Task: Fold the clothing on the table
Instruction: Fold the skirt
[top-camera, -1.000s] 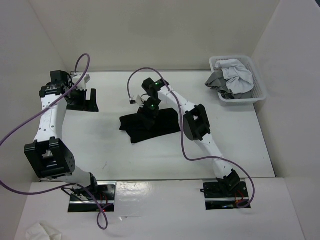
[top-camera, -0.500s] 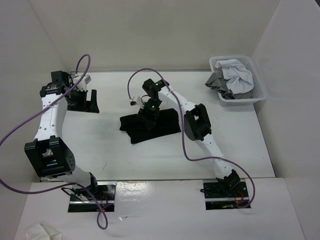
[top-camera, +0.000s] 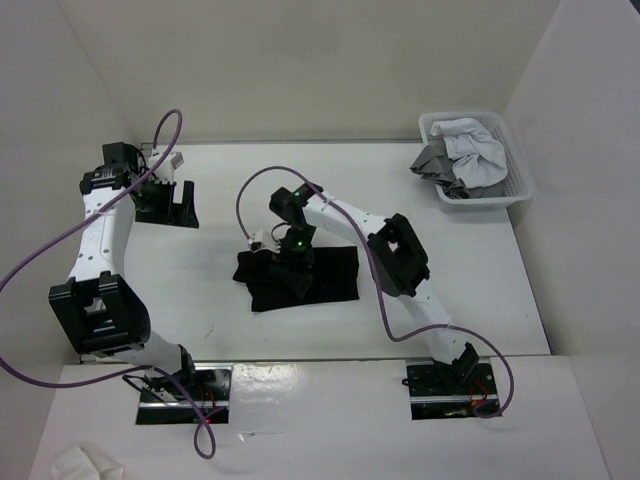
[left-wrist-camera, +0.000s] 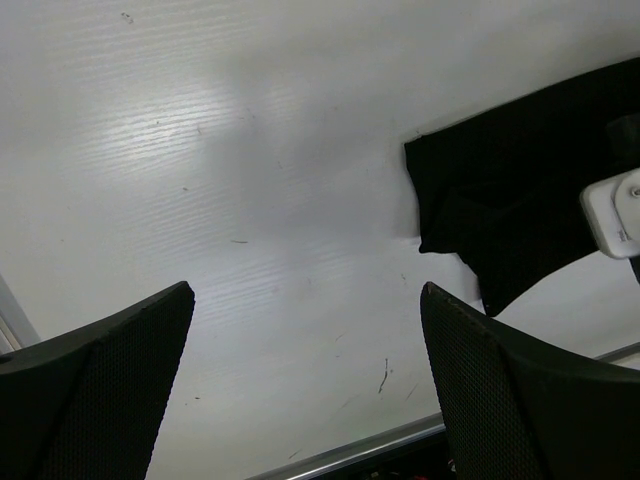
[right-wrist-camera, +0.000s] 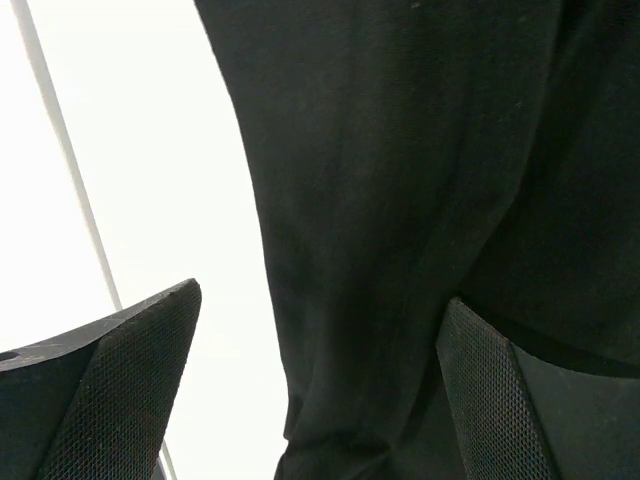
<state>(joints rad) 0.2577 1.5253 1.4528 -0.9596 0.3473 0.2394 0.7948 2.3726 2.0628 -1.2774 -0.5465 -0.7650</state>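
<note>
The black clothing (top-camera: 325, 280) lies bunched into a rough rectangle in the middle of the white table (top-camera: 480, 290). My right gripper (top-camera: 289, 264) hangs low over its left part, pointing down and open. In the right wrist view the dark fabric (right-wrist-camera: 400, 180) fills the space between and beyond the spread fingers (right-wrist-camera: 120, 400), with bare table to the left; my right gripper (right-wrist-camera: 322, 295) holds nothing. My left gripper (top-camera: 166, 203) stands open at the far left of the table, away from the clothing. In its wrist view my left gripper (left-wrist-camera: 307, 300) frames bare table, with the clothing (left-wrist-camera: 510, 210) at upper right.
A white basket (top-camera: 519, 171) at the far right corner holds a white and a grey garment. White walls close in the table on three sides. A crumpled white cloth (top-camera: 85, 463) lies off the table at near left. The table's metal edge strip (left-wrist-camera: 400, 440) runs near my left fingers.
My right gripper has come toward the near side, and the clothing now lies nearer the front edge with it. The left arm has not moved.
</note>
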